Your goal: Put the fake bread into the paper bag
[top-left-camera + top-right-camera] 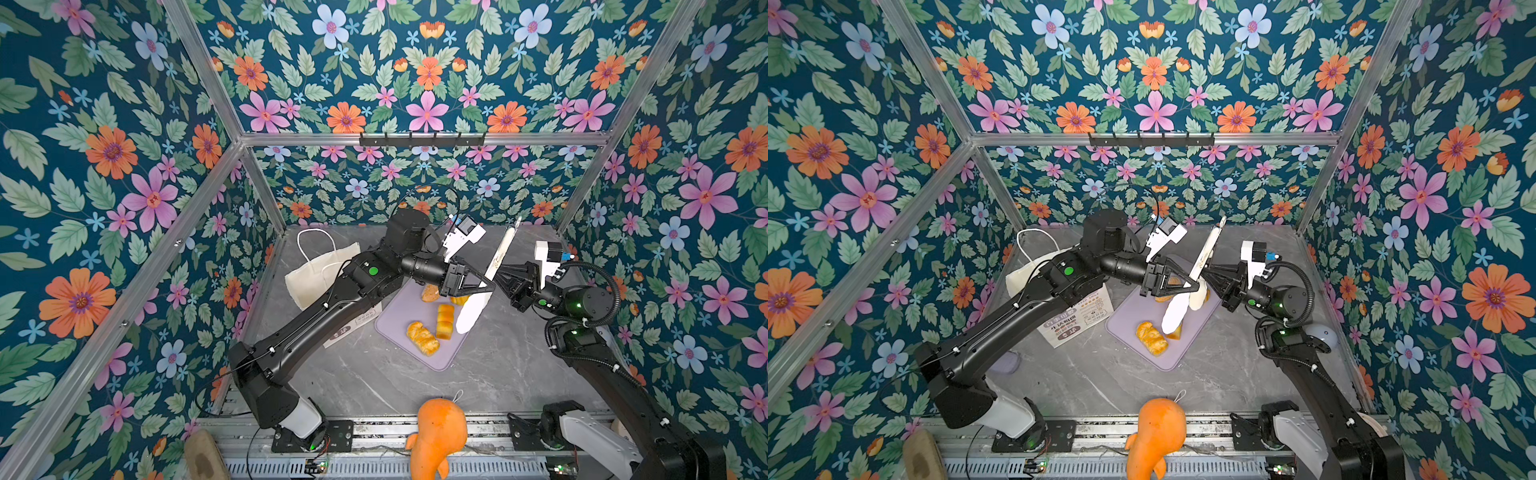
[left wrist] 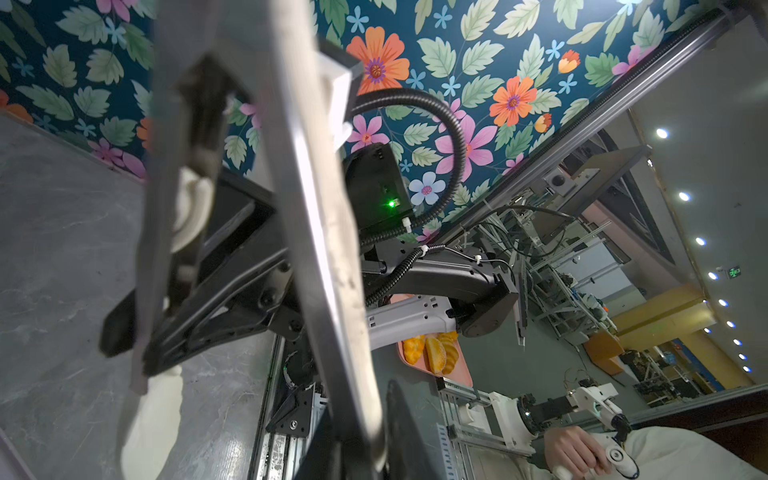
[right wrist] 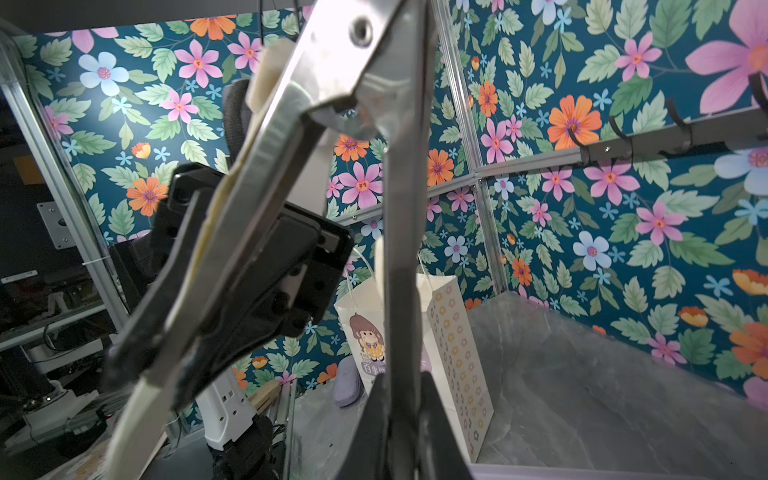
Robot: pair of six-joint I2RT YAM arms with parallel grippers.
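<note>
Several fake bread pieces lie on a lilac tray [image 1: 395,332]: a twisted roll [image 1: 422,337], a loaf piece [image 1: 444,321], a bun [image 1: 430,293] and a croissant [image 1: 459,299] half hidden under my left gripper. Above them hangs a pair of metal tongs [image 1: 500,253] with white tips, held by both grippers. My left gripper [image 1: 487,286] is shut on one tong arm [image 2: 332,291]. My right gripper [image 1: 497,271] is shut on the other arm [image 3: 399,270]. The white paper bag [image 1: 316,274] stands behind my left arm, its cartoon girl side [image 3: 370,336] facing the right wrist view.
An orange plush toy [image 1: 436,432] sits at the table's front edge. A black hook rail [image 1: 422,139] runs along the back wall. A lilac object [image 1: 1005,361] lies near the left arm's base. Floral walls close in three sides.
</note>
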